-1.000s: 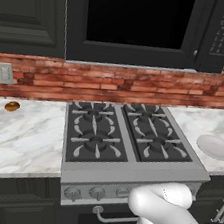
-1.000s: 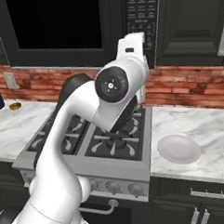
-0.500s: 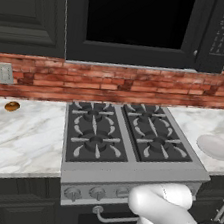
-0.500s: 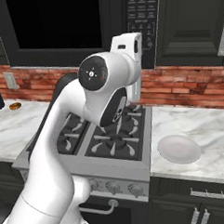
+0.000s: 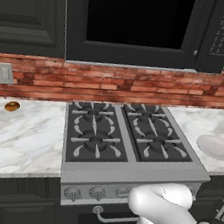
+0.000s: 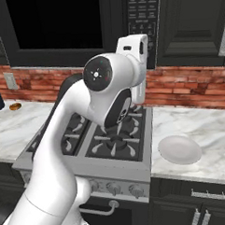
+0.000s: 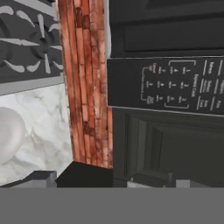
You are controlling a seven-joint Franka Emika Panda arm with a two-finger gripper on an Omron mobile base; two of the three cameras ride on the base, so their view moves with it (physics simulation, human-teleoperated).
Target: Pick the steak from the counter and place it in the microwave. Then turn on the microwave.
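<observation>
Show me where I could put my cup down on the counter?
Left of the stove, the counter is bare marble apart from a small orange-brown thing by the brick wall and a dark navy object at the left edge. Right of the stove, a white plate takes the middle; marble around it is free.

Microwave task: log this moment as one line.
phase: hand facing microwave keypad | pincer: open, holding nothing | microwave door: closed | steak: not seen | white plate: on counter right of stovetop
</observation>
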